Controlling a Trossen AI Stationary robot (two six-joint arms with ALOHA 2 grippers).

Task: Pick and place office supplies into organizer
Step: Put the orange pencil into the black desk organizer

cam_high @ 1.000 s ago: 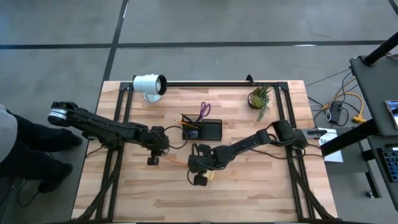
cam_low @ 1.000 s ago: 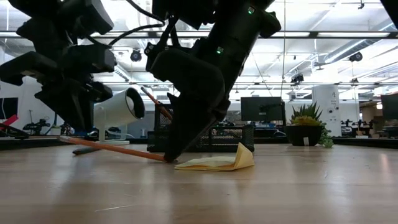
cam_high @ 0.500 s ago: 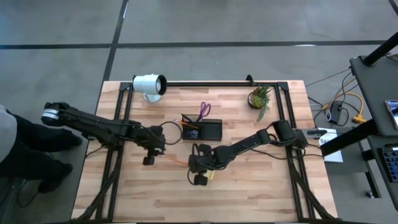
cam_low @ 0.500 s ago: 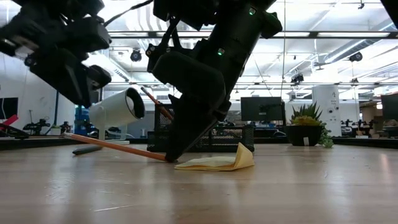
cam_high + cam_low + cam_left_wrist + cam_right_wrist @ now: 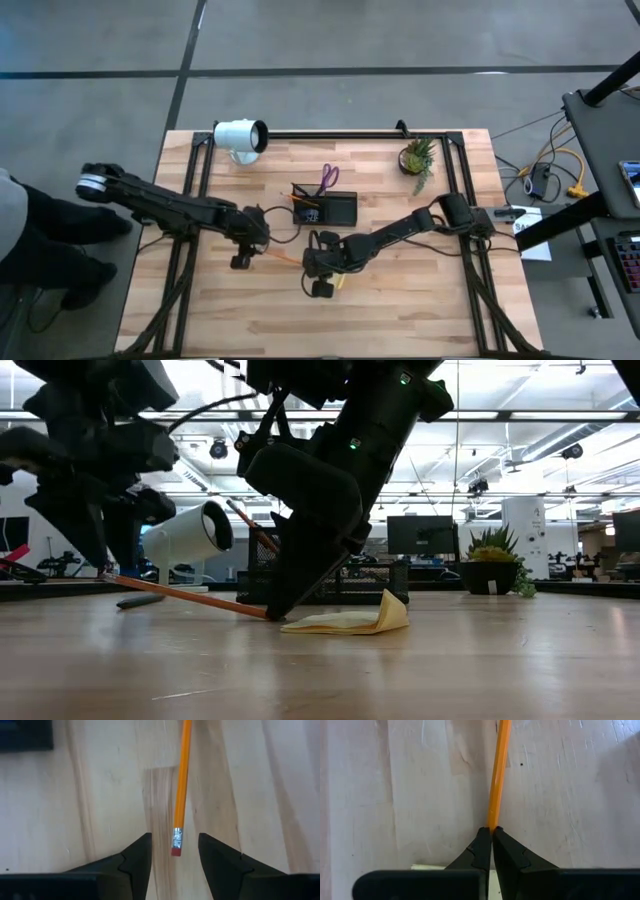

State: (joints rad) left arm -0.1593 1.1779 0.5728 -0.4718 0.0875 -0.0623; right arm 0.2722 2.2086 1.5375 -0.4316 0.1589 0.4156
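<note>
An orange pencil (image 5: 282, 258) lies between my two grippers, in front of the dark organizer (image 5: 340, 210). My right gripper (image 5: 491, 837) is shut on its tip end. My left gripper (image 5: 174, 856) is open, one finger on each side of the eraser end (image 5: 175, 851) without touching it. A yellow sticky-note pad (image 5: 350, 621) lies flat by my right gripper (image 5: 272, 607), one corner curled up. Purple-handled scissors (image 5: 329, 178) and more pencils stick out of the organizer's taller compartment. My right gripper pinches the pencil's tip end (image 5: 493, 822) between its two fingertips, slanting down from the table's right side and roughly in line with the pencil. The held end is down at the table top, and the eraser end (image 5: 108, 576) is a little raised.
A white cylindrical lamp (image 5: 240, 135) stands at the far left and a small potted plant (image 5: 417, 157) at the far right. A dark rail (image 5: 330, 133) runs along the far edge. Bare wood lies toward the near edge.
My left gripper drew back and up toward the table's left edge, then came down again at the pencil's eraser end, and its fingers have opened wider. My right gripper and the pencil's tip end have stayed in place.
</note>
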